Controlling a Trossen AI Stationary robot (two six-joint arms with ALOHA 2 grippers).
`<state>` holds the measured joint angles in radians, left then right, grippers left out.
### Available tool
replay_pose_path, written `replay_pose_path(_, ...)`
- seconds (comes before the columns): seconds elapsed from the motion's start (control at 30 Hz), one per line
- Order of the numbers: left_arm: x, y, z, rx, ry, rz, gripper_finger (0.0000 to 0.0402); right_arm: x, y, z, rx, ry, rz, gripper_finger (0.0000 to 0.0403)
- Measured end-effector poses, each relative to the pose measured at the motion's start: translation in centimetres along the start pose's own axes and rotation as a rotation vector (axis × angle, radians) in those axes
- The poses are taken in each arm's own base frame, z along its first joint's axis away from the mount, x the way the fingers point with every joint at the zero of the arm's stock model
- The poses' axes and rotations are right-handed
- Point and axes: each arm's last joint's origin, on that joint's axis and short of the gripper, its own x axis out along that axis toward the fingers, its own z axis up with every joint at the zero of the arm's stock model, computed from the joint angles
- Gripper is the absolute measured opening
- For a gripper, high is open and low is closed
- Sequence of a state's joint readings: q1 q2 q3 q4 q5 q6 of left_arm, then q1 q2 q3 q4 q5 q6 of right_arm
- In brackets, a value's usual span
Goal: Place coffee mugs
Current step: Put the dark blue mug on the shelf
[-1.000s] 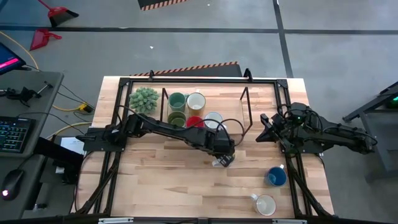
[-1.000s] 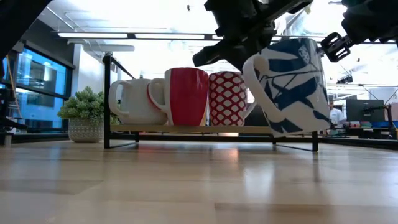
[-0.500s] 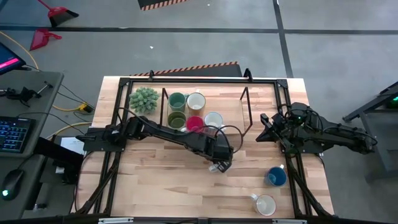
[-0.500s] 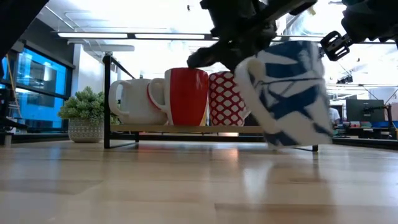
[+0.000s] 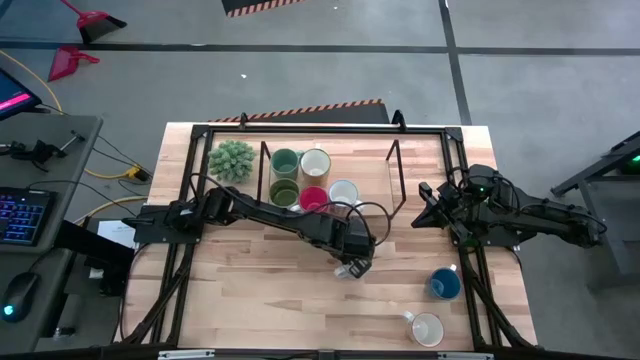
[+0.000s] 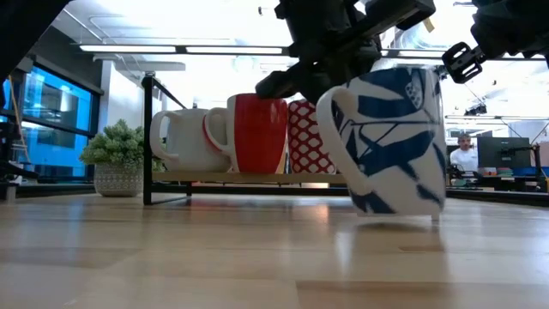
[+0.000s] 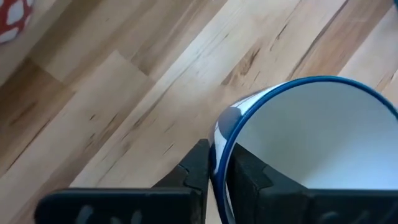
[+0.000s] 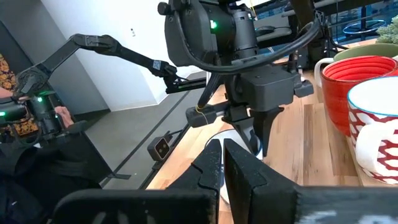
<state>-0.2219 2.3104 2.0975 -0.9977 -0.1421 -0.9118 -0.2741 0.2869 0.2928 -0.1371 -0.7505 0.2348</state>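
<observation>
Your left end effector pinches the rim of the blue-and-white mug, fingers narrow on its wall. The mug stands upright, low over the bench, just in front of the rack of mugs. Your right end effector waits closed, empty, near the bench's right side.

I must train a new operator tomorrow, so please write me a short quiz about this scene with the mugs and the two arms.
1. True or false: the left gripper pinches the rim of the blue-and-white mug.
2. What stands beside the rack, on the left arm's side? A) plant B) kettle C) bowl
3. Fill in: the right gripper is ____ and holds nothing.
Key: 1 true; 2 A; 3 shut.
</observation>
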Motion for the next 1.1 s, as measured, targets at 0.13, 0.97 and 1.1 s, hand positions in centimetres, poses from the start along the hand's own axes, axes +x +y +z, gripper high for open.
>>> replay_pose_path(0.13, 0.0, 0.1, 0.1, -0.003, -0.002, 0.0, 0.0028, 0.0, 0.0, 0.0, 0.0, 0.0, 0.0, 0.0007)
replay_pose_path(0.97, 0.2, 1.1, 2.1, -0.02, 0.024, -0.077, 0.0128, 0.0, 0.0, 0.0, 0.0, 0.0, 0.0, 0.0007)
replay_pose_path(1.1, 0.1, 1.1, 2.2, -0.007, 0.023, -0.082, 0.0129, 0.0, 0.0, 0.0, 0.0, 0.0, 0.0, 0.0007)
